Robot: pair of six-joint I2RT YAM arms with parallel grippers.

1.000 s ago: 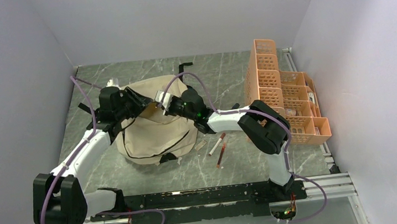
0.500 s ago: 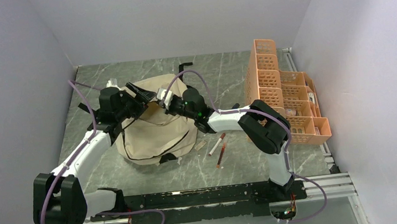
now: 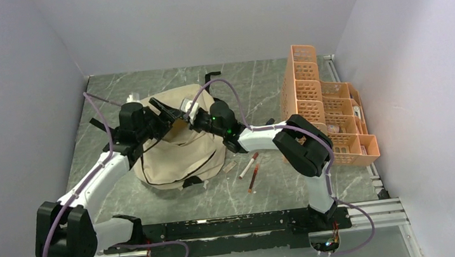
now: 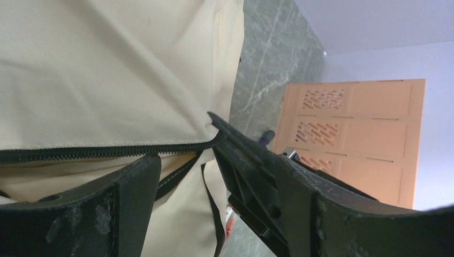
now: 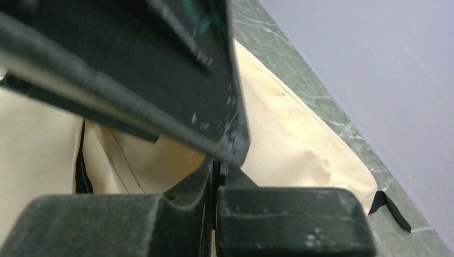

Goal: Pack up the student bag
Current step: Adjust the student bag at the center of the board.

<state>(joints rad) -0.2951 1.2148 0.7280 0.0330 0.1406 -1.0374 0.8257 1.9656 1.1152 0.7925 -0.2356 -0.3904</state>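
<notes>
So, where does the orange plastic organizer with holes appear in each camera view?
Top external: the orange perforated plastic organizer stands at the right side of the table.
Left wrist: it fills the right half, beyond the grey table.
Right wrist: not in it.
Shared landmark: the beige fabric backpack, visible in all three views.

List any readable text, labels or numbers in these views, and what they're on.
None readable.
Bag: no print or logo visible in any view.
Organizer: plain, no markings; the items in it are too small to read.
Pens: too small to tell.
</notes>
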